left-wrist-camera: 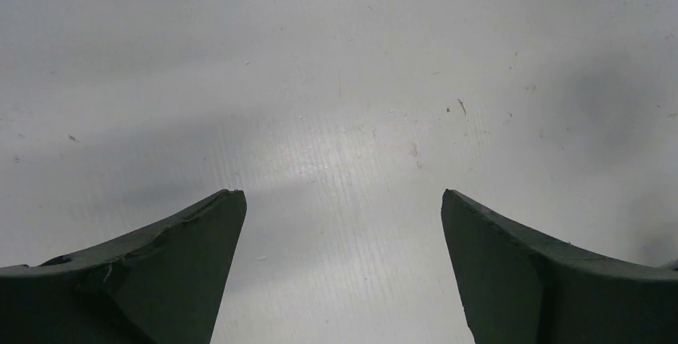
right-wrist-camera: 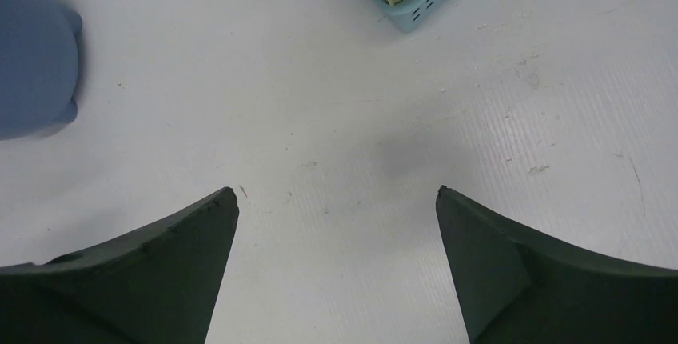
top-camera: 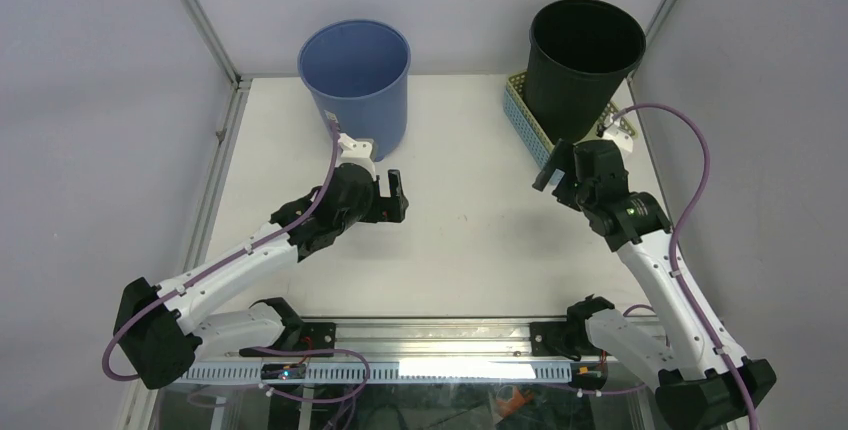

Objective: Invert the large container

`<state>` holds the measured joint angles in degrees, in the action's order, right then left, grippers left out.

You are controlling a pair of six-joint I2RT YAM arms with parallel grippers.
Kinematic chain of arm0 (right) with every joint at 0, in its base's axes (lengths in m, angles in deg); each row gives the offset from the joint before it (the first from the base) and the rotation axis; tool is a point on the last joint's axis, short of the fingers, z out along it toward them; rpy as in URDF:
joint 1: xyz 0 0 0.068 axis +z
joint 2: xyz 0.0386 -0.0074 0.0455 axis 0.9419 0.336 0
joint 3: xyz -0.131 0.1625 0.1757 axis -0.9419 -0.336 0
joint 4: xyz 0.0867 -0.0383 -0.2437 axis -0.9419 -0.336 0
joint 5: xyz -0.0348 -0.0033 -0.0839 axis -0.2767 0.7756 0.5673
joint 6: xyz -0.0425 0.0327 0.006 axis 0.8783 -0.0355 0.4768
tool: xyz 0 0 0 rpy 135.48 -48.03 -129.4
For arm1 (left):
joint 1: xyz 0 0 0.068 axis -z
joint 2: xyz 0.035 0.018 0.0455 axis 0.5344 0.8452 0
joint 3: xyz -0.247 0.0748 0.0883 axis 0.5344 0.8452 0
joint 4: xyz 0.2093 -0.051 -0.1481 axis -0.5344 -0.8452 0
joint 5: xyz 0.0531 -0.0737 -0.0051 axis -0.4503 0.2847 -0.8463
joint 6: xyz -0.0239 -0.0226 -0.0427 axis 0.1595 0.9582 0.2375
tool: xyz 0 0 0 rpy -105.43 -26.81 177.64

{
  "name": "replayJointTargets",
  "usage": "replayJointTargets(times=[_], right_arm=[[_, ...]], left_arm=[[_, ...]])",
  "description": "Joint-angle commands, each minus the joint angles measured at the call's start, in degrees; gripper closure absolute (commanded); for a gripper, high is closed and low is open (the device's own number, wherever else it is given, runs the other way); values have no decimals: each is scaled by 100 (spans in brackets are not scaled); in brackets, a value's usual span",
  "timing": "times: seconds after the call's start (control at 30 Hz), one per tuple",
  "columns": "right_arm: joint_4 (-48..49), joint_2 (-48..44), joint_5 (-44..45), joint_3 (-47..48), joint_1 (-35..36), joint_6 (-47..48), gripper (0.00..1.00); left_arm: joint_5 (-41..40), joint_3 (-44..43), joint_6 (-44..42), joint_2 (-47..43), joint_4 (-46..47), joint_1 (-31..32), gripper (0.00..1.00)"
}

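Black pot (top-camera: pixel 585 60), the big one I think, stands mouth up at the back right of the table (top-camera: pixel 470 240), on a light blue basket (top-camera: pixel 522 110), so the flip is all left to do. My left gripper (left-wrist-camera: pixel 340 194) and right gripper (right-wrist-camera: pixel 334 190) are both spread wide, holding nothing. I see no writing.

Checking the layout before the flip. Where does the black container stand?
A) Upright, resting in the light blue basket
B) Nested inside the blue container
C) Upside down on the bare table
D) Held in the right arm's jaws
A: the top view shows the black container with its open end up and its base in the light blue basket.
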<state>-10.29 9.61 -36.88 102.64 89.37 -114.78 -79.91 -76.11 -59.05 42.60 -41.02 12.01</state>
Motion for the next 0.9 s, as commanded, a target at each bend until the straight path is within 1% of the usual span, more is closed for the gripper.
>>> replayJointTargets(times=[0.0,0.3,0.43,0.5,0.57,0.63,0.7,0.73,0.8,0.87], right_arm=[[291,-180,143,-42,24,-162,1],[365,-233,160,-149,24,-139,1],[427,-287,139,-235,25,-120,1],[470,-300,93,-273,24,-106,1],[525,-284,47,-309,24,-102,1],[579,-246,-25,-317,25,-62,1],[591,-201,-36,-278,24,-42,1],[578,-180,-23,-261,25,-41,1],[545,-175,28,-218,25,-55,1],[548,-202,39,-208,24,-74,1]], left_arm=[[64,51,-30,-183,344,51,1],[311,56,-55,-221,414,52,1],[527,-140,-85,-153,406,56,1],[811,-334,-214,-63,420,54,1],[1385,-618,-348,161,480,71,1],[1642,-1008,-357,483,460,310,1],[1372,-1398,-464,808,442,912,1],[1192,-1604,-540,993,396,1115,1],[988,-2035,-667,1332,238,1304,1],[739,-2530,-846,1607,23,1316,1]])
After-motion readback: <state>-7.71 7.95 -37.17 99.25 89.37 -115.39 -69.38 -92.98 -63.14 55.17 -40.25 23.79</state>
